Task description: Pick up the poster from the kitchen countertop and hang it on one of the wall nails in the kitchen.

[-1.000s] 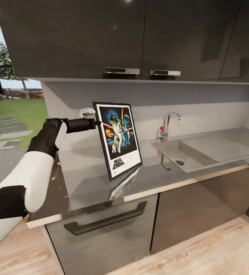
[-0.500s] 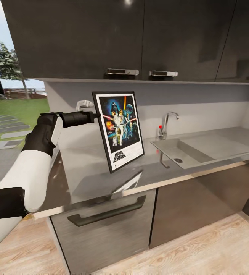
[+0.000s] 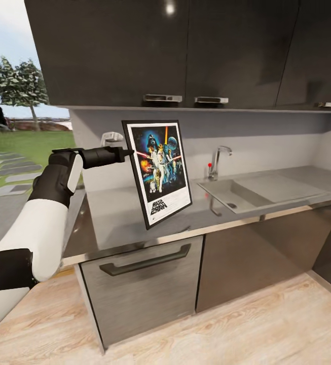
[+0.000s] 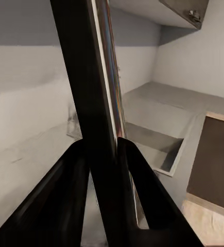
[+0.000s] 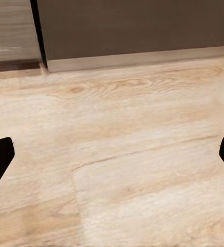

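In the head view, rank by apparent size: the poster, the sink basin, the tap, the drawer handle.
1. Poster, held in the left tool and nearer, though the sink is wide, so this is unsure.
2. Sink.
3. Drawer handle.
4. Tap.

Glossy grey kitchen countertop (image 3: pixel 135 213), inset sink (image 3: pixel 246 192), chrome tap (image 3: pixel 217 161)

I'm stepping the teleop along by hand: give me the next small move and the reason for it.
Probably carry the black-framed Star Wars poster further up and back from the glossy grey countertop. The left hand is clamped on its frame edge, the poster hangs above the worktop, and no wall nail is visible yet, so the robot should turn to look for one.
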Robot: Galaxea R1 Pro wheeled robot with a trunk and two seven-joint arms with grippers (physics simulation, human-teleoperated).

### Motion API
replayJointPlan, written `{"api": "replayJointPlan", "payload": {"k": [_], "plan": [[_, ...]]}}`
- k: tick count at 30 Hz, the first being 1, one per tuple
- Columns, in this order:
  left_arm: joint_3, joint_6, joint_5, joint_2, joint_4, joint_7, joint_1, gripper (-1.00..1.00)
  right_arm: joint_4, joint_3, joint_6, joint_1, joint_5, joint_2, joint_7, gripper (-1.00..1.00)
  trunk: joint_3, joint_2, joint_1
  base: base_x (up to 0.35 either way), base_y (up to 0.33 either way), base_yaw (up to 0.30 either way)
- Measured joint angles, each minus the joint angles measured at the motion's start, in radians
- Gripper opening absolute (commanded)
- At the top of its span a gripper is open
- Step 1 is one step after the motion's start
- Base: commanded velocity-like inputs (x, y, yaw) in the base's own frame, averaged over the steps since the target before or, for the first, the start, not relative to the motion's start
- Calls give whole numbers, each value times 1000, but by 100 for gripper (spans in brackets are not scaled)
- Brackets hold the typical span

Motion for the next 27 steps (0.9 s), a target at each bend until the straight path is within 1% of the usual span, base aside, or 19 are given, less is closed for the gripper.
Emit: {"api": "replayJointPlan", "payload": {"k": [7,12,16,17,19,21,23,24,27], "plan": [[1,3,2,-1,-23,-7,0,-100,0,0,0,0,0,0,0,100,0,0,0,-332,0,0],[2,6,2,-3,-39,-49,0,-100,0,0,0,0,0,0,0,100,0,0,0,-339,0,0],[2,6,6,-5,-40,-58,0,-100,0,0,0,0,0,0,0,100,0,0,0,-340,0,0],[2,6,10,-5,-40,-60,0,-100,0,0,0,0,0,0,0,100,0,0,0,-340,0,0],[2,5,32,-7,-40,-62,0,-100,0,0,0,0,0,0,0,100,0,0,0,-341,0,0],[3,4,68,-8,-38,-65,0,-100,0,0,0,0,0,0,0,100,0,0,0,-341,0,0],[2,5,82,-9,-38,-65,0,-100,0,0,0,0,0,0,0,100,0,0,0,-341,0,0],[2,5,91,-15,-36,-66,0,-100,0,0,0,0,0,0,0,100,0,0,0,-341,0,0],[2,6,99,-33,-34,-65,0,-100,0,0,0,0,0,0,0,100,0,0,0,-341,0,0]]}}
